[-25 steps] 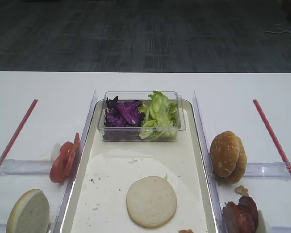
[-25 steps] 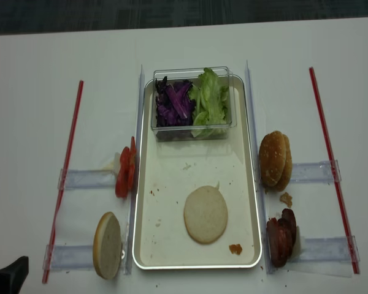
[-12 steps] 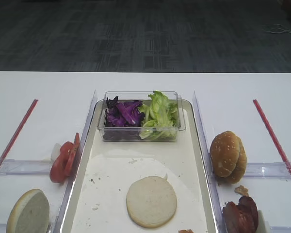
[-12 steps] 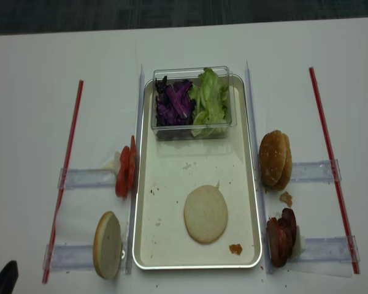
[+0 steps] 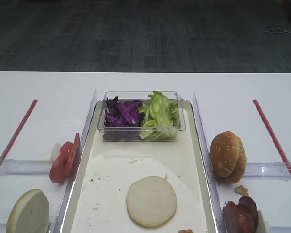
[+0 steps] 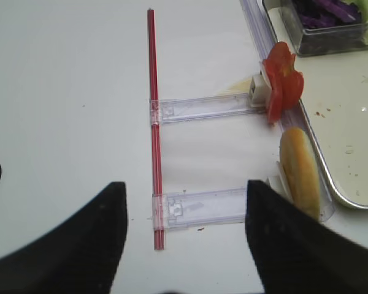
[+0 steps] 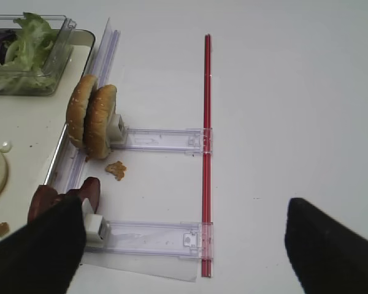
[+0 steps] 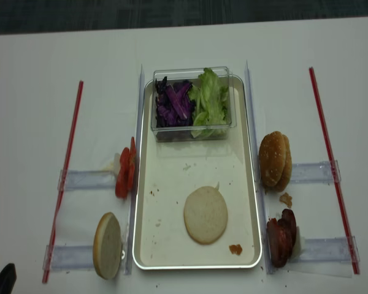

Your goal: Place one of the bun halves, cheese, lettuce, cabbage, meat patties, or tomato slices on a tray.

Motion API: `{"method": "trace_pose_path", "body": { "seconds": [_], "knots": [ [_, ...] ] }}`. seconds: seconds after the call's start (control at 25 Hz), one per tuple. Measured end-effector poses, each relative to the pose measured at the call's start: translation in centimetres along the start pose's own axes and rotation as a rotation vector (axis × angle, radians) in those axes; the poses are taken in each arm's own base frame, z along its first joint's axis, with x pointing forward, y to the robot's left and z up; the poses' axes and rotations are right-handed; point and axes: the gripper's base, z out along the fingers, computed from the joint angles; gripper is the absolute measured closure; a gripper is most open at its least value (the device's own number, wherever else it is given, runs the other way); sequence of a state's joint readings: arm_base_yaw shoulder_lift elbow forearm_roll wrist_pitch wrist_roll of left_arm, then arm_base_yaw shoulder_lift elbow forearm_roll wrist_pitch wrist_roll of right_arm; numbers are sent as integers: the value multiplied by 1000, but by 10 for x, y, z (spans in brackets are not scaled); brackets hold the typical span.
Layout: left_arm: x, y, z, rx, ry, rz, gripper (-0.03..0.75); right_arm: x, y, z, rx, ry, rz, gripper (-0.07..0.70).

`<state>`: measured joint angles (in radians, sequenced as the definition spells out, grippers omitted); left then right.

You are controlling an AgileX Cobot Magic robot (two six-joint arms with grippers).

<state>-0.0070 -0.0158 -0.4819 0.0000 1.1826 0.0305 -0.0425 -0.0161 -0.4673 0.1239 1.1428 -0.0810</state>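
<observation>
Since a second ago the dark left end effector [image 6: 184,239] has slid almost out of the realsense view; only a black tip shows at the lower left corner now, where a larger piece sat before. Nothing else has shifted. The round pale cream bun disc [image 5: 151,201] lies flat on the long cream-white tray [image 5: 191,145] — near its front end, apart from the clear plastic box [image 5: 140,116] holding the dark purple shredded cabbage [image 5: 122,113] and the light green ruffled lettuce [image 5: 157,114].

The placing step looks done, with the arm drawn back. In its wrist view the left end effector's fingers stand wide apart over a red stick and a clear plastic strip on the white counter [image 6: 67,92], holding nothing. The right end effector [image 7: 190,245] is likewise spread and empty.

A further piece would call for a fresh reach — perhaps to the thin red tomato slices [image 5: 64,158] beside the tray's left rim.
</observation>
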Motion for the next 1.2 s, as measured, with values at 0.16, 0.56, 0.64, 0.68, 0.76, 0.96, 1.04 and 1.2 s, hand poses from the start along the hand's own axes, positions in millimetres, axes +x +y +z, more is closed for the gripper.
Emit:
{"method": "trace_pose_path", "body": {
  "seconds": [0.16,0.56,0.64,0.68,0.76,0.96,1.04,1.2],
  "knots": [
    [0,0,0,0,0,0,315,0,0,0,0,0,0,-55],
    [0,0,0,0,0,-14,315,0,0,0,0,0,2,-55],
    [0,0,0,0,0,-18,315,0,0,0,0,0,2,-55],
    [0,0,0,0,0,-18,315,0,0,0,0,0,2,-55],
    [0,0,0,0,0,-19,315,0,0,0,0,0,2,-55],
    [0,0,0,0,0,-31,315,0,0,0,0,0,4,-55],
    [0,0,0,0,0,-43,315,0,0,0,0,0,4,-55],
    [0,-1,0,6,0,-56,315,0,0,0,0,0,4,-55]
  ]
}}
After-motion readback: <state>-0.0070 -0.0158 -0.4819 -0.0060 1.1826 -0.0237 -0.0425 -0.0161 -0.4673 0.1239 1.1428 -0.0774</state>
